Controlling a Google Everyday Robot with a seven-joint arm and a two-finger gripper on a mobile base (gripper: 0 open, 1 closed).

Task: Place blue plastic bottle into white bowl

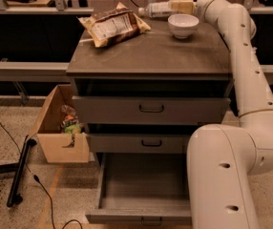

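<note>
Tipping of white bowl [183, 26] is risked; blue plastic bottle [161, 9] is lying sideways by open gripper [190, 5] just behind the bowl; being longer than the rim, it could be rolled off.

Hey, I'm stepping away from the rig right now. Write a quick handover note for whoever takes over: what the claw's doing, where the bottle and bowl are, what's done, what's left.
Claw: at the back right of the cabinet top, just behind the white bowl, open by the blue plastic bottle.
Bottle: lying level, cap pointing left, behind the bowl, not in it.
Bowl: upright on the cabinet top, looks empty.
Done: bottle picked up and brought beside the bowl.
Left: grip it, move it over the bowl, lower, release. It looks longer than the bowl is wide, so it will probably rest on the rim.
</note>
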